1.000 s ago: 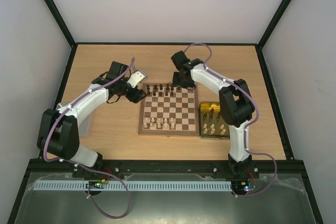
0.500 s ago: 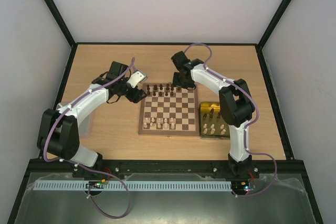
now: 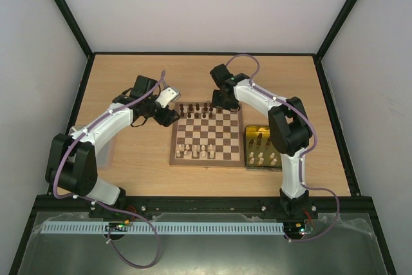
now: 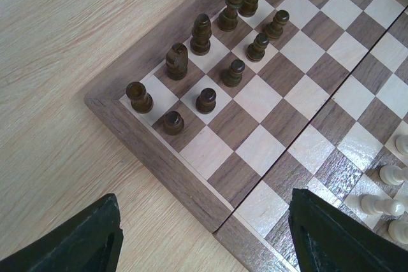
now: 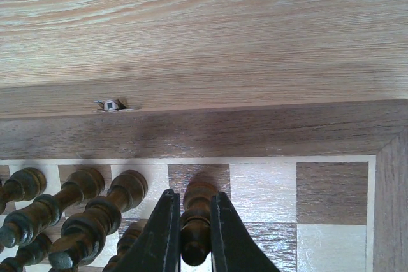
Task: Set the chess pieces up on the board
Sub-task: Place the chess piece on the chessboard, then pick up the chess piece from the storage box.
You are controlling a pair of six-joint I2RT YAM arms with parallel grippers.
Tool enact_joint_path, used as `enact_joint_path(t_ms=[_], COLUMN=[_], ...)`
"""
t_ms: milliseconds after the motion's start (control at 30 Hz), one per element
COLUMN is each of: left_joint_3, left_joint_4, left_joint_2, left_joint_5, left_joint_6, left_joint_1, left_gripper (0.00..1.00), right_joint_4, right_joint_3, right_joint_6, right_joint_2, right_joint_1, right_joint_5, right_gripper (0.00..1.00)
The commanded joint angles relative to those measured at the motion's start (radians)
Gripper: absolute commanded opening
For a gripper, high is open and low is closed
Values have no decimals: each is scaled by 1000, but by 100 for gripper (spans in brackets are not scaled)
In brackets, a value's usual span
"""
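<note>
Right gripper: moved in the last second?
No. The right gripper sits at the same spot over the far edge of the board, shut on a dark piece.

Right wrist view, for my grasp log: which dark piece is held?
The rightmost dark piece, pinched in the right hand; its neighbours stand free.
</note>
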Motion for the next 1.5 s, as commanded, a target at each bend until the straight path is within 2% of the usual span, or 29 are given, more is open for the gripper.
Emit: enact_joint_path(t_ms=[0,533,767,867,967,1267,1467], left_joint_3=[-6,-6,-1,-1,6,14,19], left_joint_4=[8,7,4,2,-6,-22,-25], left_joint_2=[-7,-5,-7,-9,-23,-25,-22], left_joint_5=[-1,-1,2,1,2,16,8], left_joint_6=[3,4,4,5,10,17,16], left_joint_1=[5,5,5,5,5,-11,-26], left_gripper=[72,73,74,73,73,73,72], right_joint_4=[-2,-2,-34,-31,-29,-9,14], right_joint_3=[-17,5,4,-71,-168,-528,-670], right_joint_6=[-2,-2,5,7,13,66,62], right_joint_2=[9,-18,-120,-210,-315,-629,-721], right_joint_1=[4,4,4,4,2,-39,-119], right_joint_5=[1,13,129,171,200,186,130], right_gripper=[4,24,29,32,40,41,41])
